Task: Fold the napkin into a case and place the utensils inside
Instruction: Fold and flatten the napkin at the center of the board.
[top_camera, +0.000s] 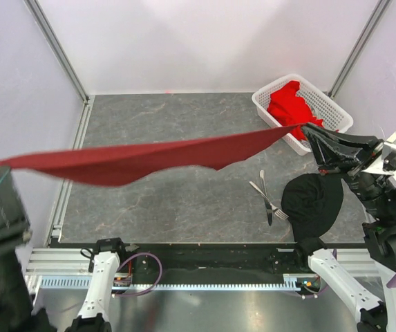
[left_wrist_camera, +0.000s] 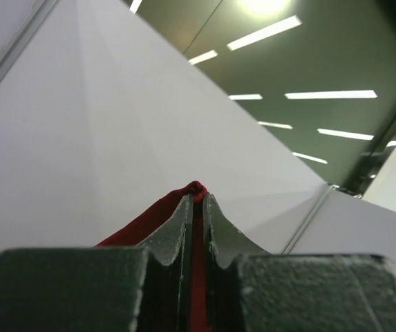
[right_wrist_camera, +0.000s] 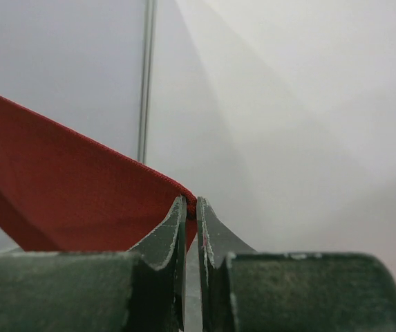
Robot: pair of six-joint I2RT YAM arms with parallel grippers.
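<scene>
Two grippers hold the napkin [top_camera: 135, 158] stretched in mid-air above the table [top_camera: 170, 200]: the left gripper [left_wrist_camera: 195, 197] clamped on its 9 o'clock corner, the right gripper [right_wrist_camera: 189, 202] pinching the 3 o'clock corner. No fold is made yet; the utensils [top_camera: 267, 197] lie bare on the table at 4 o'clock, nothing yet wrapped. No writing is legible.

The napkin [top_camera: 142, 158] hangs as a long barrier across the middle, pinched between my left gripper [left_wrist_camera: 196, 198] at the left wall [top_camera: 18, 83] and my right gripper [top_camera: 308, 133] beside the white basket [top_camera: 272, 105] at the far right. Beneath it I see open grey table [top_camera: 170, 117] on the left and in the centre. Near right, the fork and knife [top_camera: 269, 200] and a black cloth [top_camera: 316, 197] just beside them block the way.
</scene>
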